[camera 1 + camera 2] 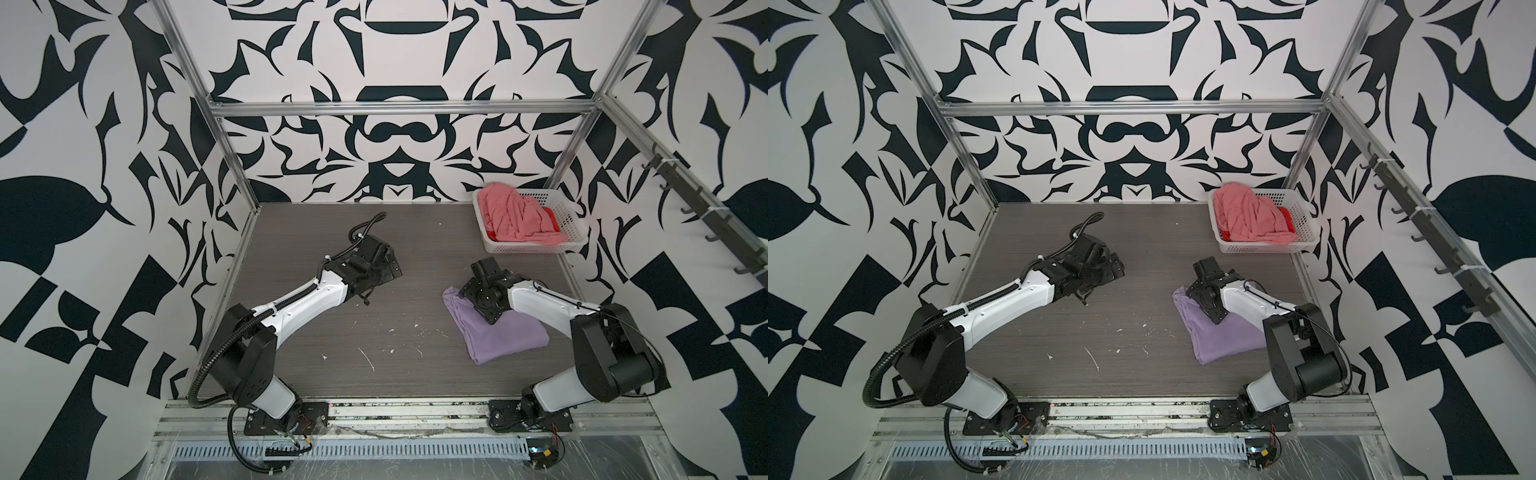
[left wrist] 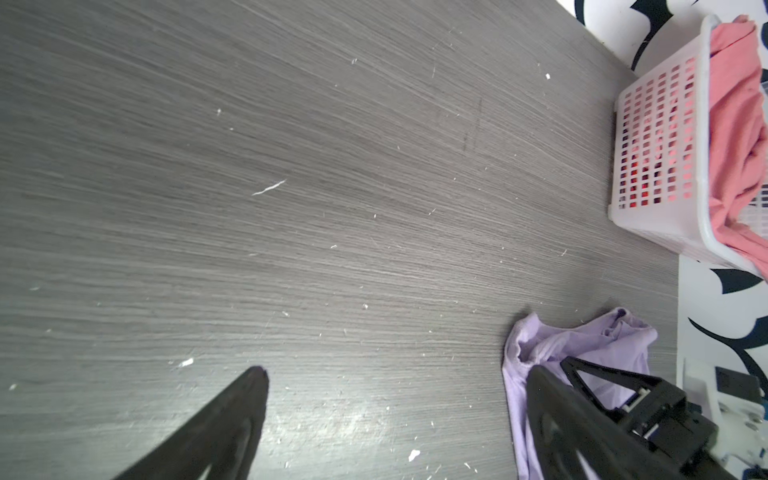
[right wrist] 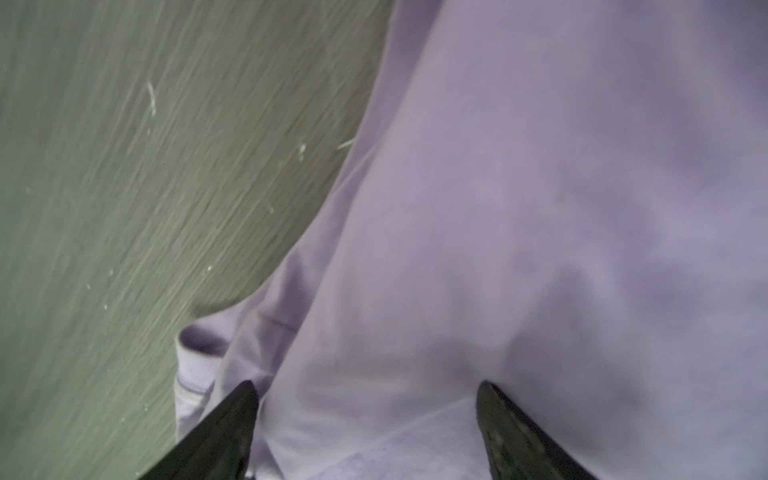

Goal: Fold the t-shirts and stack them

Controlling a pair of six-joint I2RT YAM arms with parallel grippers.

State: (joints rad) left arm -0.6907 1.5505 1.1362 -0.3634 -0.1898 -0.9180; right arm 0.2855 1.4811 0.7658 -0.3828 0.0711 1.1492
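A lavender t-shirt (image 1: 505, 334) lies folded on the right side of the dark table in both top views (image 1: 1227, 338). My right gripper (image 3: 365, 388) hangs just above the shirt's far left end, open, with lavender cloth between and below its fingers; nothing is pinched. In a top view its wrist (image 1: 482, 291) hides the fingertips. My left gripper (image 2: 399, 370) is open over bare table left of the middle (image 1: 388, 268), apart from the shirt. A salmon-pink t-shirt (image 1: 515, 220) lies crumpled on a red one (image 1: 550, 216) in the basket.
The white perforated basket (image 1: 571, 226) stands at the table's back right corner, against the patterned wall. Aluminium frame posts (image 1: 232, 166) edge the table. White flecks mark the grey tabletop (image 1: 374, 332) near the front.
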